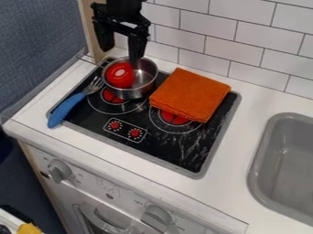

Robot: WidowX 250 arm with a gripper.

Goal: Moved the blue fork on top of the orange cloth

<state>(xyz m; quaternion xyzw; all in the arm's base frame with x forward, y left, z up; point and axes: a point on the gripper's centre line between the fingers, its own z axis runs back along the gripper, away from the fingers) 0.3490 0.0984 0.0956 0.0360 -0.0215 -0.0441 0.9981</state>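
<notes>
Camera view. The gripper hangs at the rear left of the stovetop, over the metal pot. Its fingers stand well apart with nothing held between them. The blue fork lies at the left edge of the stovetop, away from the gripper; the orange cloth, folded, lies towards the rear right corner, partly covering the right burner. A red ball sits in the pot.

Step in hand, as judged: reaching for the fork. The claw should rise clear of the pot rim and ball before travelling left, then come down over the blue handle with its jaws turned to close across the narrow width. A grip towards the middle of the fork should limit tipping. Lifting straight up first is advised, since the tines lie just beside the pot and could catch it. The carry should pass above the pot or round its front, with release low over the middle of the cloth.

Orientation: the fork's long axis runs roughly parallel to the stovetop's left edge. The tines point to the rear, towards the pot; the handle end points to the front left and projects past the stovetop's front left corner.
</notes>
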